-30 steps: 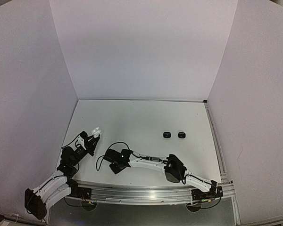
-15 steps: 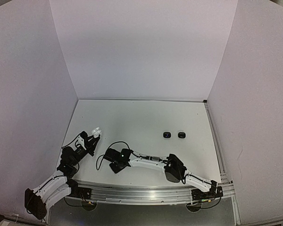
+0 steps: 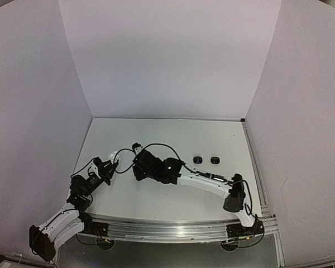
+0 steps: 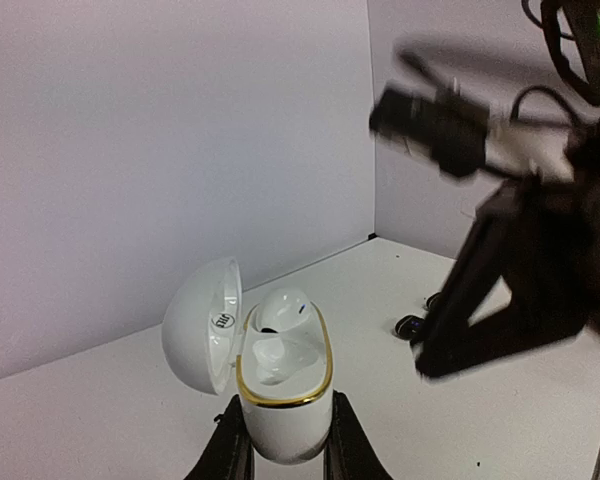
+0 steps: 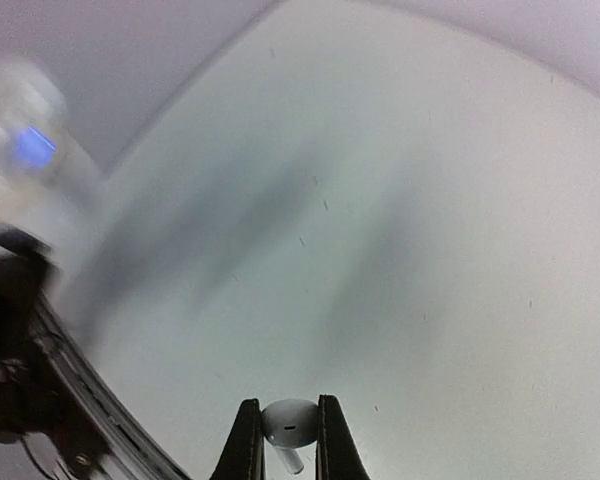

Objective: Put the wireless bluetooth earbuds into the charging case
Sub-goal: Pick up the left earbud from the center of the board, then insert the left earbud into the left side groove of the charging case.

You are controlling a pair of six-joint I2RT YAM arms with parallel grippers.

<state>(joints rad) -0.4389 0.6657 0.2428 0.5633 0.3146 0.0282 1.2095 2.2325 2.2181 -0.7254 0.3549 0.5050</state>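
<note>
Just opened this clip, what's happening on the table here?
The left gripper is shut on an open white charging case, lid tipped back, with one white earbud already seated inside. The right gripper is shut on a second white earbud and sits close beside the case, not yet inserting it. Two small dark items lie apart on the table.

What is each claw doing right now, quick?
Left claw: closed, holding the open white charging case.
Right claw: closed, holding a white earbud.
</note>
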